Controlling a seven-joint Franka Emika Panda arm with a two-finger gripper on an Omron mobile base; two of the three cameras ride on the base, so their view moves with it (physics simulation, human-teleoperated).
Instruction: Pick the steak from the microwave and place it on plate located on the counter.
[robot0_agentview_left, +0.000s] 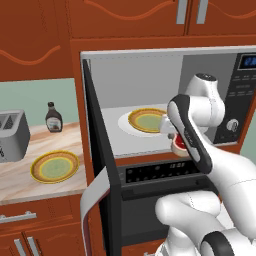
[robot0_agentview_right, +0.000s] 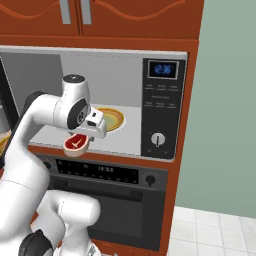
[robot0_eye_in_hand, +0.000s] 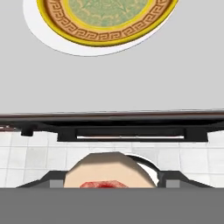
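Up high, the microwave (robot0_agentview_left: 150, 100) is standing with its dark door (robot0_agentview_left: 102, 165) swinging wide toward seven o'clock in the left base view. Inside it, a second plate on a white disc (robot0_eye_in_hand: 105, 19) is sitting on the grey floor. At nine o'clock of the opening, the counter (robot0_agentview_left: 30, 187) is carrying a grey toaster (robot0_agentview_left: 12, 135), a dark bottle (robot0_agentview_left: 53, 117) and the plate (robot0_agentview_left: 55, 166), which is lying bare. The gripper (robot0_agentview_right: 82, 137) is hanging at the microwave's front edge, gripping the steak (robot0_agentview_right: 75, 144) between its fingers just off the floor. That steak is sitting at six o'clock in the hand view, below the plate inside.
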